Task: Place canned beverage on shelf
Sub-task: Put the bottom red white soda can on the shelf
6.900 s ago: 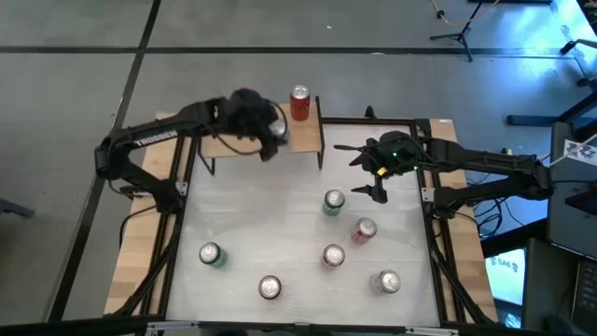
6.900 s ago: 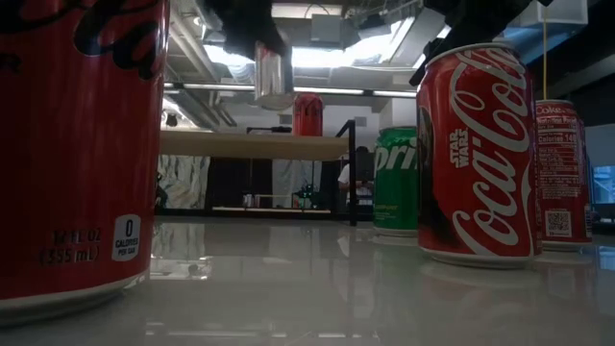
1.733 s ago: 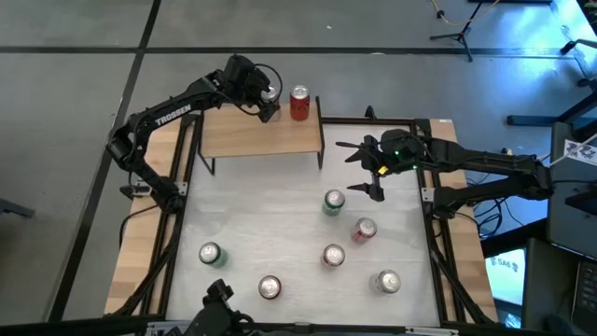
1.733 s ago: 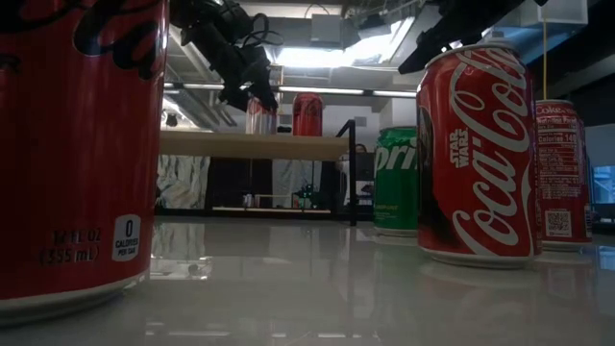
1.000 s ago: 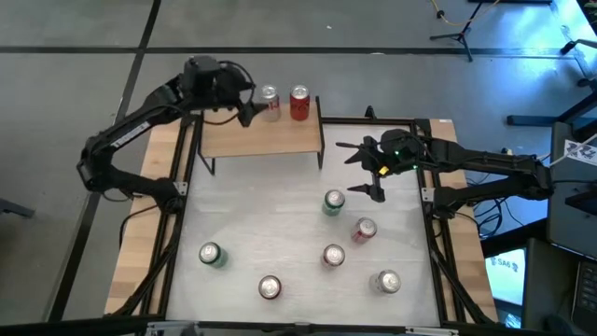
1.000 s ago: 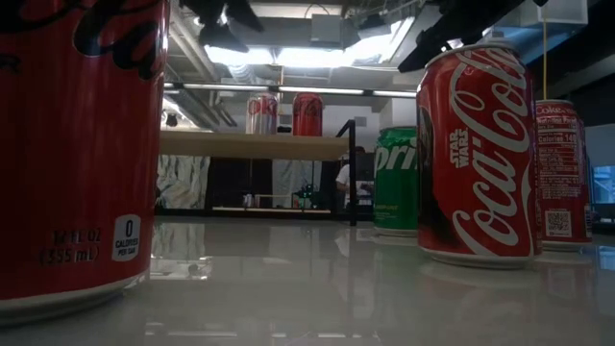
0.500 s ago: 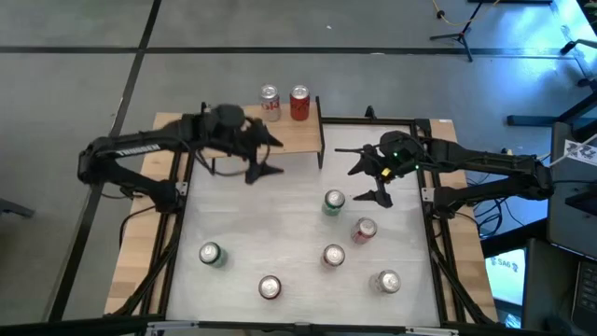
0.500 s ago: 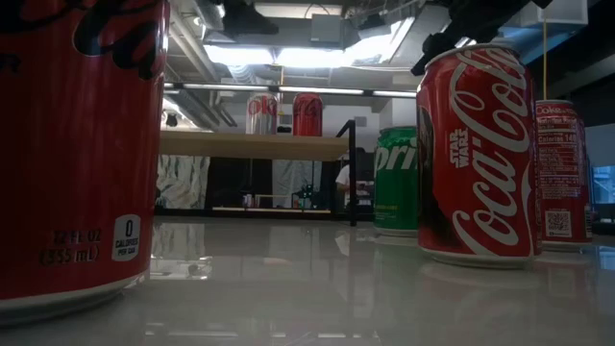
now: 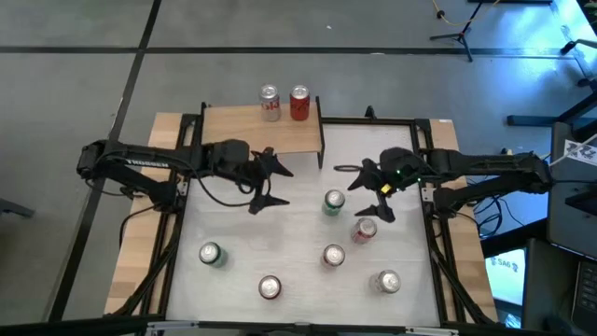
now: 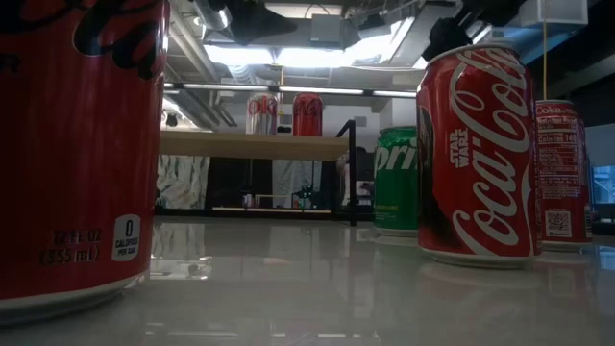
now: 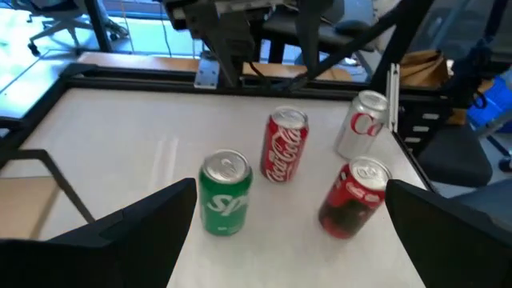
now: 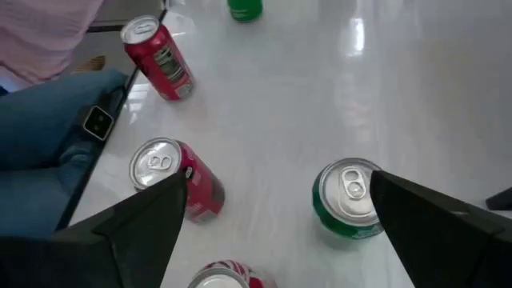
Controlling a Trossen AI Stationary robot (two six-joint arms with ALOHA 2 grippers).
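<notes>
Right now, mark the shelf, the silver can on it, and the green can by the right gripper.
shelf (image 9: pixel 238 140), high view, bare wood board.
silver can (image 9: pixel 270 96), high view, lid.
green can (image 9: pixel 334 201), high view, lid.

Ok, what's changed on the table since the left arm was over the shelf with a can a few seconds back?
The left gripper set a silver can on the shelf beside the red can, let go, and pulled back over the tabletop, open and empty. The right gripper, open, drifted toward the green can. The six cans on the table stayed put.
</notes>
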